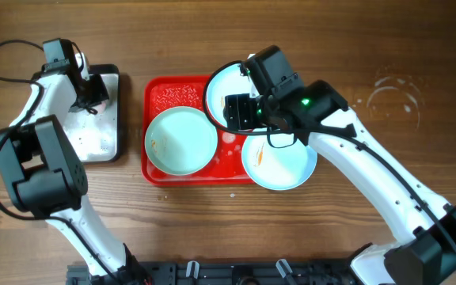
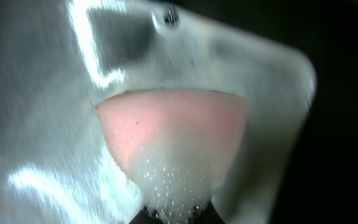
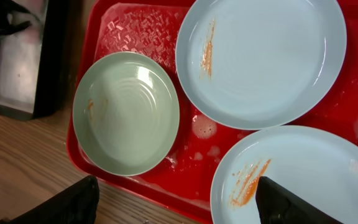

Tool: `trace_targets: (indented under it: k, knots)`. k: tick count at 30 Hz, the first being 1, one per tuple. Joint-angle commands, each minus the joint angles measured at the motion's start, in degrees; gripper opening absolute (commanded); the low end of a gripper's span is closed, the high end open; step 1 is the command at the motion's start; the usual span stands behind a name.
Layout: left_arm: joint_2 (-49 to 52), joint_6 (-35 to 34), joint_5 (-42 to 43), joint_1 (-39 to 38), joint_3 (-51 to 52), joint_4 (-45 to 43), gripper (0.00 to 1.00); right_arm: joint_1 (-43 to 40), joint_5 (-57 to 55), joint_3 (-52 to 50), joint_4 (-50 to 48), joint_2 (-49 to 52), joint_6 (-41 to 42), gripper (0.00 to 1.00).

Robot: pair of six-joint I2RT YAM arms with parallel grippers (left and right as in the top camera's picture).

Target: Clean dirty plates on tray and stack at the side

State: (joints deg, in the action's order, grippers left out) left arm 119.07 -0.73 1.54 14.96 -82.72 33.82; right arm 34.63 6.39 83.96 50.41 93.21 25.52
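Note:
Three pale blue plates lie on the wet red tray (image 1: 177,93). One is on the left (image 1: 180,141). One is at the back (image 1: 218,89), partly hidden under my right gripper. One is at the right front (image 1: 279,162) and overhangs the rim. In the right wrist view the left plate (image 3: 126,112), the back plate (image 3: 260,59) and the front plate (image 3: 309,171) all show orange smears. My right gripper (image 3: 179,208) is open and empty above the tray (image 3: 142,31). My left gripper (image 2: 176,218) is shut on a sudsy pink sponge (image 2: 173,130) over the silver pan (image 2: 42,93).
The black-rimmed silver metal pan (image 1: 93,134) stands left of the tray, with my left gripper (image 1: 93,89) over its back end. Wet rings mark the wooden table at the far right (image 1: 394,95). A black rail runs along the front edge (image 1: 236,273).

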Motion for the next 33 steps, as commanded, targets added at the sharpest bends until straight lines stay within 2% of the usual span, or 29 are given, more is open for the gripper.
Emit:
trace_targets:
  k: [1, 3, 6, 8, 14, 22, 30, 33]
  knots:
    - [-8.28, -3.15, 3.17, 0.0, 0.39, 5.53, 0.04, 0.07, 2.69, 1.42, 1.6, 4.33, 1.68, 0.79]
    - [-13.05, -3.17, 4.35, 0.0, 0.39, 10.12, 0.04, 0.07, 4.04, 1.42, 3.1, 6.78, 1.68, 0.72]
    - [-17.4, -3.15, 4.44, 0.0, 0.39, 15.96, 0.04, 0.09, 5.75, 1.42, 3.89, 10.34, 2.45, 0.5]
    - [-17.81, -3.1, 4.68, 0.0, 0.39, 19.04, 0.04, 0.09, 6.97, 1.42, 3.87, 12.96, 3.41, 0.42]
    - [-18.47, -2.69, 12.92, -0.07, 0.39, 21.59, 0.04, 0.63, 13.88, 1.42, 0.07, 21.29, 5.2, 0.36]
    - [-23.78, -1.18, 13.03, -0.11, 0.39, 20.48, 0.04, 4.04, 12.41, 0.83, -9.55, 26.56, 9.25, 0.36]
    - [-23.87, -0.96, 12.24, -0.11, 0.42, 20.7, 0.04, 4.85, 9.6, 0.83, -11.17, 31.52, 12.17, 0.22]
    - [-23.28, -0.98, 6.16, -0.11, 0.42, 20.68, 0.04, 4.85, 9.62, 0.83, -11.13, 31.54, 12.15, 0.09]
